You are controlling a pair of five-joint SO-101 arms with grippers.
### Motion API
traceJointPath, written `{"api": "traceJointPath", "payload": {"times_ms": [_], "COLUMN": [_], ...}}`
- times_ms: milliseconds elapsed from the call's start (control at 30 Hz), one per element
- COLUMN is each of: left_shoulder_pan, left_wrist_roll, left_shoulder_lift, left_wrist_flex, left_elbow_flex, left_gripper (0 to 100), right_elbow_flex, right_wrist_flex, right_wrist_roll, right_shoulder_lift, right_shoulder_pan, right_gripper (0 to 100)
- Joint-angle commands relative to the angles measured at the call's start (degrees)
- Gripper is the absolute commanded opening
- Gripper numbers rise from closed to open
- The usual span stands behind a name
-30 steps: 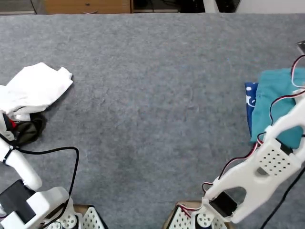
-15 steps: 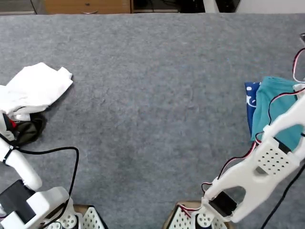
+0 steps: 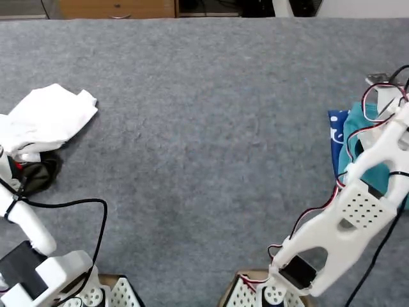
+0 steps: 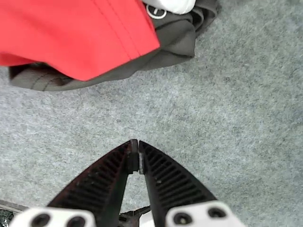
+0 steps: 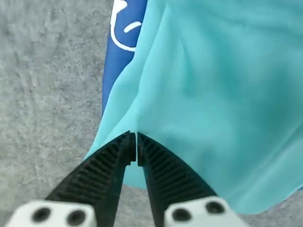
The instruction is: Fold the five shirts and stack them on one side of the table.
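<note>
The right gripper, pinched shut, has slid farther over the teal shirt by the right edge of the table, maybe pressing its fold flat. The left gripper, shut too, hangs near the red shirt at the left edge.

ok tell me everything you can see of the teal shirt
The teal shirt is soft, smooth cloth with a few shallow creases, lying flat near the right edge of the table. It rests on a blue shirt with white print, which sticks out along one side. The right hand is shut, its tips at the teal shirt's edge; whether they pinch cloth is unclear.
</note>
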Motion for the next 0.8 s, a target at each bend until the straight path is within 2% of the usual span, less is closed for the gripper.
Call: {"api": "traceJointPath", "payload": {"times_ms": [0, 167, 333, 433, 533, 767], "left_shoulder_pan": [0.2, 0.3, 0.2, 0.1, 0.1, 0.3], "left_wrist_roll": [-0.4, -0.4, -0.4, -0.4, -0.4, -0.3], "left_shoulder_lift": [-2.2, -2.2, -2.2, -2.2, -2.2, -2.2], "left_wrist_flex": [-0.7, -0.7, -0.7, -0.7, -0.7, -0.7], "left_elbow_flex": [-0.6, -0.5, -0.5, -0.4, -0.2, -0.2], "left_gripper": [2, 2, 2, 2, 2, 2], "right_elbow_flex": [0.3, 0.8, 1.7, -0.1, -1.8, -1.6], "right_wrist_flex": [-0.8, -1.3, -2.4, 1.2, 4.5, 4.7], "right_wrist_roll": [-0.9, -0.9, -1.7, -3.1, -3.3, -2.9], "right_shoulder_lift": [-2.0, -2.9, 5.4, 8.1, 7.8, 0.6], "right_shoulder_pan": [-0.5, -0.7, -1.5, -2.2, -4.2, -4.9], "right_gripper": [0.2, 0.2, 0.2, 0.2, 0.2, 0.2]}}
